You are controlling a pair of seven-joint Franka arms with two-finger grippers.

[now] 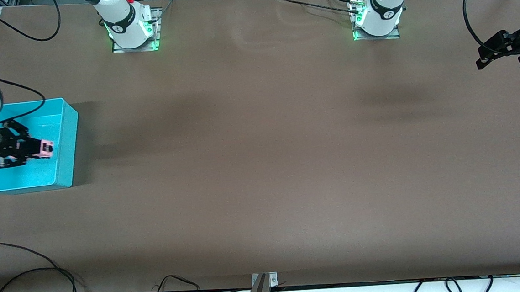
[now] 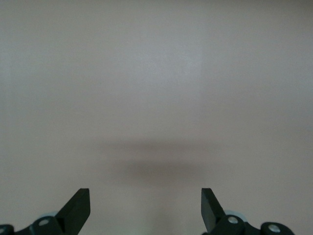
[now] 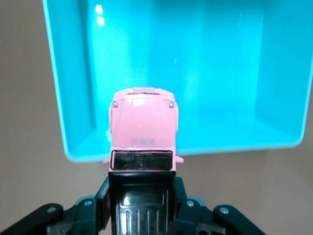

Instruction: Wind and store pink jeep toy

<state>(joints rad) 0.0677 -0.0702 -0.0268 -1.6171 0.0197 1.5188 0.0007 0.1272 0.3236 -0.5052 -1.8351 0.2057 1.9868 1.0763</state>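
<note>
One light, stiff jeep (image 3: 143,122), gripped at its rear sides by right pincer (image 1: 43,149), hangs over bin (image 1: 65,146), frame's left; left pincer (image 1: 485,57) waits open.

My right gripper (image 1: 36,149) clamps the pink jeep toy (image 1: 46,148) by its black roof, pink hood pointing out, up in the air over the turquoise bin (image 1: 63,178).
</note>
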